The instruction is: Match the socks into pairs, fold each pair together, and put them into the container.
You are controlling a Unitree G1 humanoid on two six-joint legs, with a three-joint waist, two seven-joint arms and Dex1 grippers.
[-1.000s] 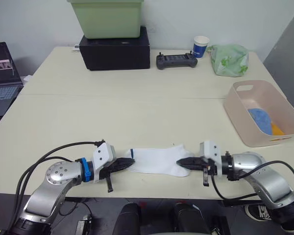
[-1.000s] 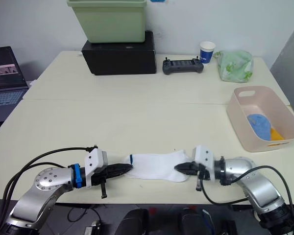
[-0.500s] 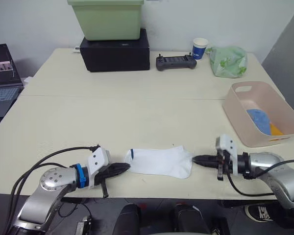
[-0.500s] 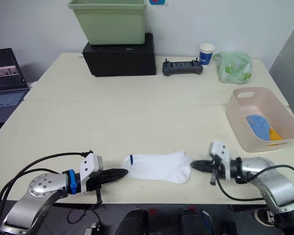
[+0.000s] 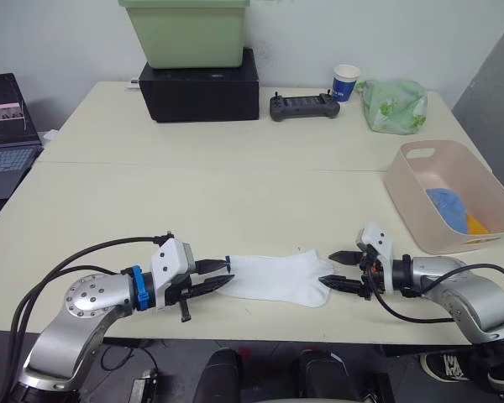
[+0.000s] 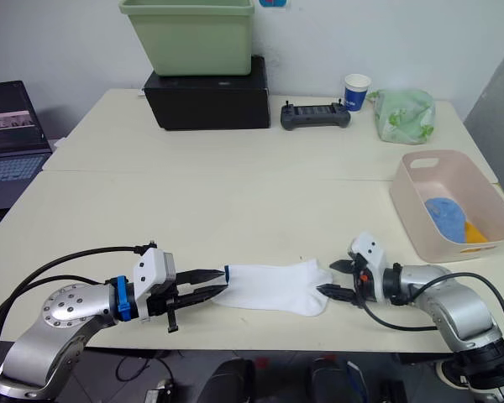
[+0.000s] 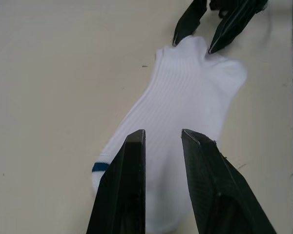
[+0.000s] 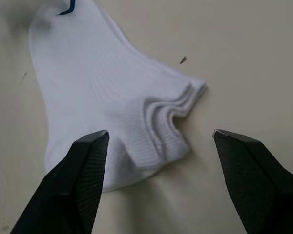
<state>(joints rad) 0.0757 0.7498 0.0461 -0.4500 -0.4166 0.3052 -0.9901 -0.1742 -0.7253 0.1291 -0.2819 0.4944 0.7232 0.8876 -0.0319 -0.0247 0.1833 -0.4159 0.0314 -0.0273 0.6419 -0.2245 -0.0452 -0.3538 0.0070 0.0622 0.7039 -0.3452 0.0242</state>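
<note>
Left gripper (image 6: 212, 284): jaws parted, fingers (image 7: 124, 195) straddling the toe end of the white socks, not clamped on them.
Right gripper (image 6: 333, 277): jaws spread wide, one fingertip (image 8: 88, 165) on each side of the cuff opening, gripping nothing.
White socks (image 5: 277, 278): lying flat near the table's near edge, between the two grippers, toe to the left, cuff to the right; layered edges at the cuff suggest two socks stacked, though that is hard to confirm; a small dark blue mark (image 7: 100, 166) sits at the toe.
Pink tub (image 5: 416, 201): on the right side of the table, well apart from the white socks; a light blue sock (image 5: 445, 206) and an orange sock (image 5: 475, 223) lie inside.
Table (image 5: 235, 201): pale cream top.
Far edge: black box (image 5: 200, 86) with a light green bin (image 5: 185, 34) on it, then to the right a black controller (image 5: 302, 107), a blue and white paper cup (image 5: 345, 81) and a pale green plastic bag (image 5: 393, 104).
Far left: an open laptop (image 5: 4, 126).
</note>
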